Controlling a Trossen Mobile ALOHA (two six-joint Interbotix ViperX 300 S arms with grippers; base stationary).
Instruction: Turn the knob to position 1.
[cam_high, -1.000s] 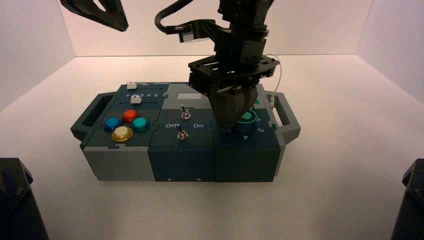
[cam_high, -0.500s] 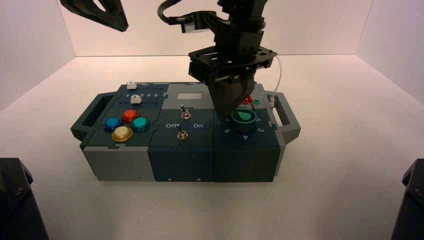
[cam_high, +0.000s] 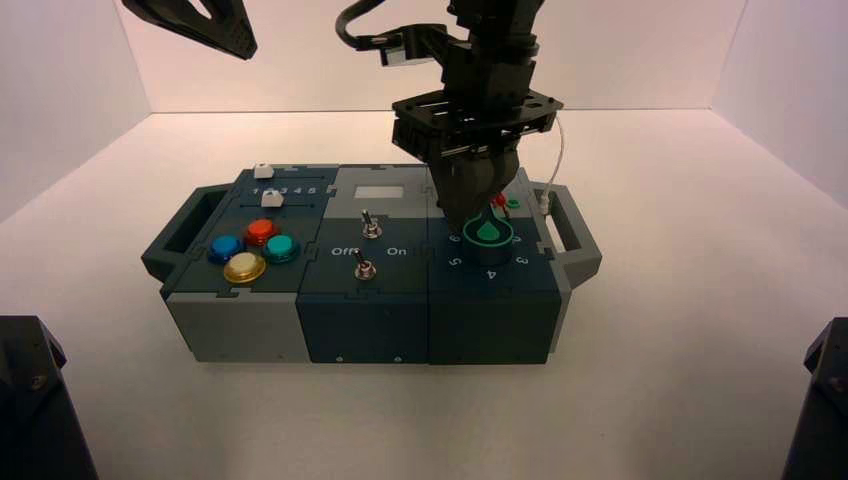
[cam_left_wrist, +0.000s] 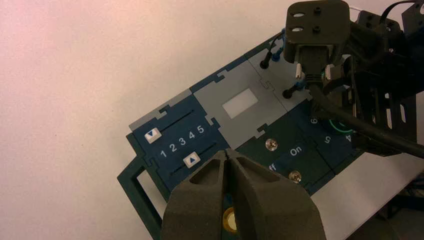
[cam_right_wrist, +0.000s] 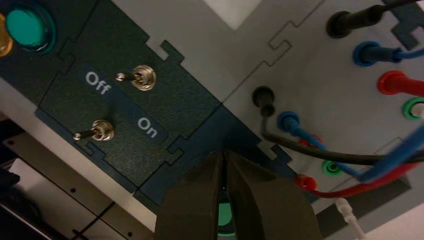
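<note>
The knob has a bright green teardrop top and sits on the right dark block of the box, with white numbers around it. My right gripper hangs just above and behind the knob, fingers pressed together and holding nothing. In the right wrist view the right gripper is shut, and a strip of the green knob shows through the slit between its fingers. My left gripper is shut and empty, parked high over the box's left end; it also shows in the high view.
Two metal toggle switches stand by the Off/On lettering. Coloured push-buttons and two white sliders are on the left block. Plugged wires cross the back right corner. Handles stick out at both ends.
My right gripper has risen off the knob and shifted a little right and back. The knob's green top, partly covered before, now shows in full, and its pointer has swung.
</note>
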